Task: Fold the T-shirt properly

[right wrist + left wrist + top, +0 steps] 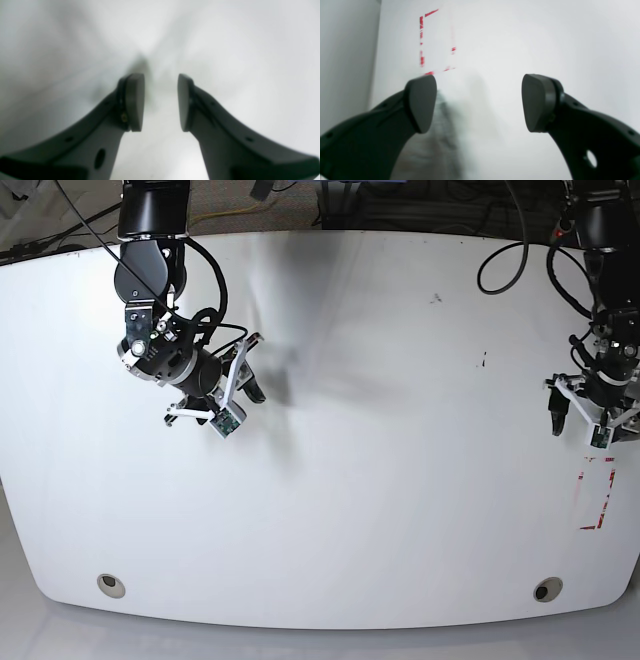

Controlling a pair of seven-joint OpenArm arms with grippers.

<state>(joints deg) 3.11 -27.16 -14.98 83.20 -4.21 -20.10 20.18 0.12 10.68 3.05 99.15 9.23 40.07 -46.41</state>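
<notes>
The T-shirt is out of view in all three frames; only the bare white table (pixel 380 430) shows. My left gripper (pixel 592 420) hangs over the table's right edge in the base view; its wrist view shows the gripper (pixel 479 102) wide open and empty. My right gripper (pixel 256 368) is over the table's left part; its wrist view shows the gripper (pixel 161 102) open with a narrower gap and nothing between the pads. A blurred grey smear (pixel 440 140) lies below the left gripper's fingers; I cannot tell what it is.
A worn red tape rectangle (pixel 597 495) marks the table just in front of the left gripper, and it also shows in the left wrist view (pixel 437 42). Two round grommets (pixel 108 584) (pixel 545 589) sit near the front edge. Cables (pixel 500 260) hang at the back.
</notes>
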